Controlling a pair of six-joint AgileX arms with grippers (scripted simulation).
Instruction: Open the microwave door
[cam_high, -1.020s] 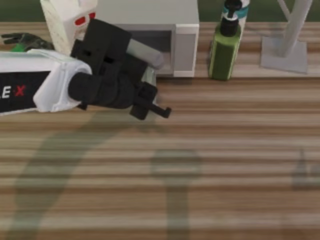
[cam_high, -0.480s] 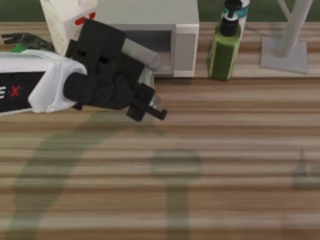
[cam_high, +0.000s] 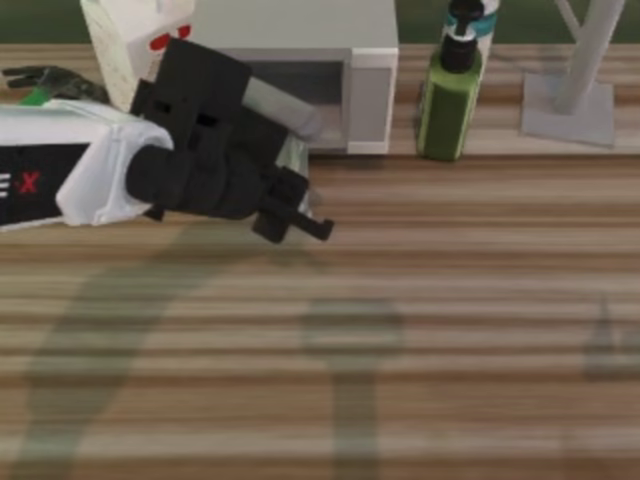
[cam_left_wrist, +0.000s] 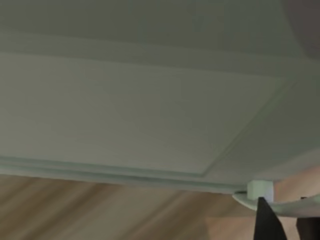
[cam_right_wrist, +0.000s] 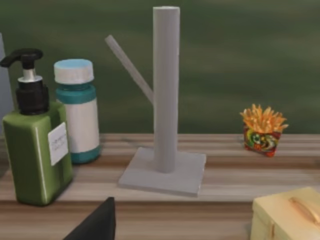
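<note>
The light-grey microwave (cam_high: 300, 25) stands at the back of the table, its dark cavity (cam_high: 300, 78) exposed beside the grey control strip (cam_high: 370, 100). The microwave door (cam_high: 296, 152) is swung outward and mostly hidden under my left arm. My left gripper (cam_high: 298, 218) sits at the door's free edge. In the left wrist view the door panel (cam_left_wrist: 125, 115) fills the picture, and my left gripper (cam_left_wrist: 287, 227) is shut on the slim white handle (cam_left_wrist: 260, 189). A dark part of my right gripper (cam_right_wrist: 97, 225) shows in the right wrist view; that arm is outside the top view.
A white carton with red marks (cam_high: 135, 40) stands left of the microwave. On its right are a green pump bottle (cam_high: 447, 100), a teal-capped bottle (cam_right_wrist: 77, 112) and a grey stand (cam_high: 570, 105). A fries box (cam_right_wrist: 262, 132) and a yellow box (cam_right_wrist: 287, 217) lie farther right.
My left gripper has shifted slightly left and toward the front from a second ago, taking the door edge with it. Nothing has moved over the last half second.
</note>
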